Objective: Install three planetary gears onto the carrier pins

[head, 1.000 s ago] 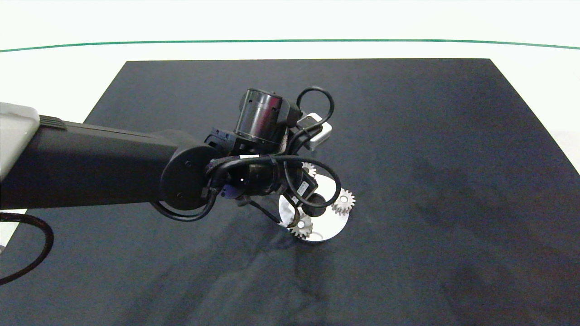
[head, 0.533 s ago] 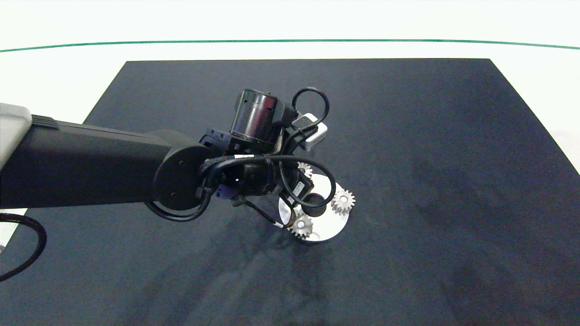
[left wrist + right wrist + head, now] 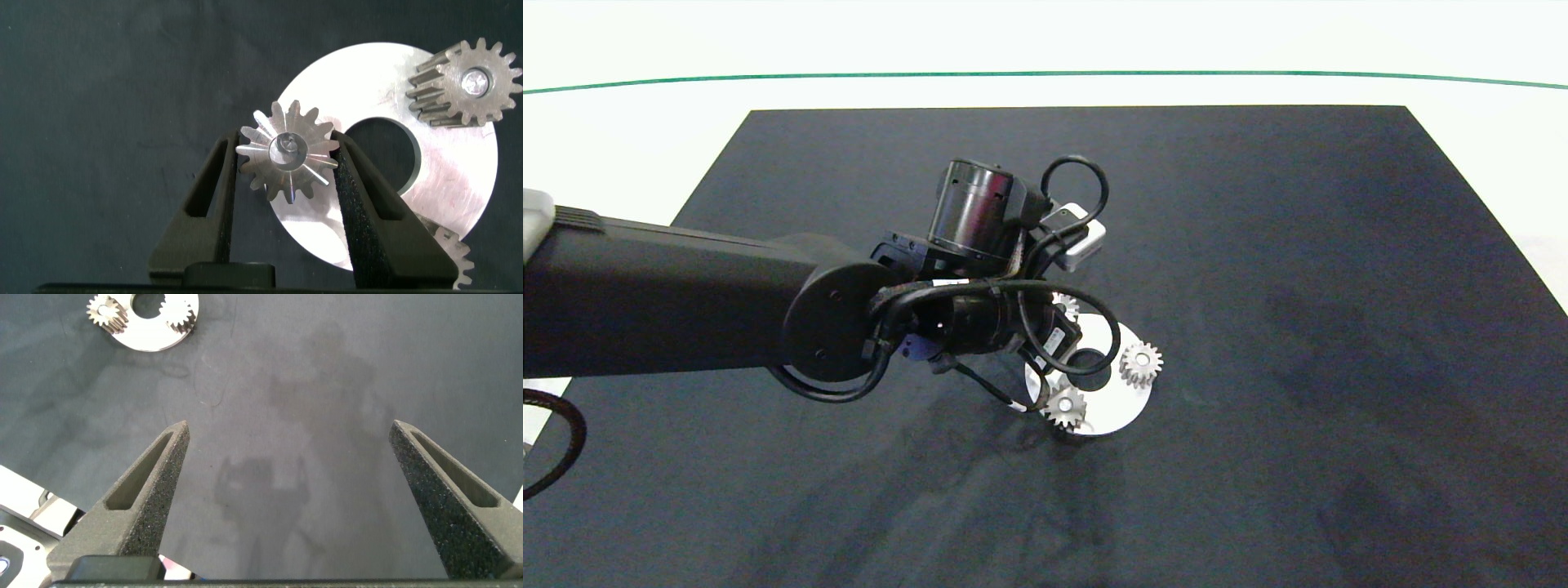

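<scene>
With two planetary gears (image 3: 288,159) seated on the white carrier disc (image 3: 458,204), the left gripper (image 3: 288,175), fingers still flanking the third, should line it up with its pin and lower it on; the right gripper (image 3: 290,437) hangs spread.

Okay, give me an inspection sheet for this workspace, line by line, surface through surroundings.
Surface: dark mat on a white table.
Job's things: white disc; two gears sit on it, a third above it between the left gripper's fingers, a pin showing in its hole.
Clutter: nothing seen.
Grippers: left gripper over the disc, its fingers either side of that gear, contact unclear; right gripper open, apart from the disc, over bare mat.
Cables: black loops on the left wrist; one at the table's left edge.
Surroundings: green line beyond the mat.
</scene>
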Controlling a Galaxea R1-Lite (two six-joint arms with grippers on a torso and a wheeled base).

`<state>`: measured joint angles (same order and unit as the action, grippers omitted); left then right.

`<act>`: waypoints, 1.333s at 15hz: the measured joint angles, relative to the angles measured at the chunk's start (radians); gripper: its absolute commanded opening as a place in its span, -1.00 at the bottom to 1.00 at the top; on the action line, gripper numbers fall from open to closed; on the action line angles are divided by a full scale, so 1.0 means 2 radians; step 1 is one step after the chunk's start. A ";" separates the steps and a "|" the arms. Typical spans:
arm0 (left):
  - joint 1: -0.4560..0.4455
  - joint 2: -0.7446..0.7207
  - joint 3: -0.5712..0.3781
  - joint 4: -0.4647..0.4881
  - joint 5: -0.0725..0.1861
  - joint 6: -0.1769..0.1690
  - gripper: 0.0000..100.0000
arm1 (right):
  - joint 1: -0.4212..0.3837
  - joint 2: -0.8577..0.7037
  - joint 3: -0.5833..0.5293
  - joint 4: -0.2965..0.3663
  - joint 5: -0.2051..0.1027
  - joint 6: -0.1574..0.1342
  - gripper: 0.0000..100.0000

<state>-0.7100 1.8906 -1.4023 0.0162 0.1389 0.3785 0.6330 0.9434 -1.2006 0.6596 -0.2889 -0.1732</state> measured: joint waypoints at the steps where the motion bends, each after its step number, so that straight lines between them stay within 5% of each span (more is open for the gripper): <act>1: 0.000 0.000 0.002 0.000 0.000 0.000 -0.98 | 0.000 0.000 0.000 0.000 0.000 0.000 1.00; 20: -0.003 0.001 0.006 -0.010 0.000 -0.003 -0.98 | 0.000 0.000 -0.002 0.000 0.000 0.000 1.00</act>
<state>-0.7157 1.8934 -1.3913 -0.0043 0.1381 0.3732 0.6330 0.9434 -1.2040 0.6589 -0.2885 -0.1732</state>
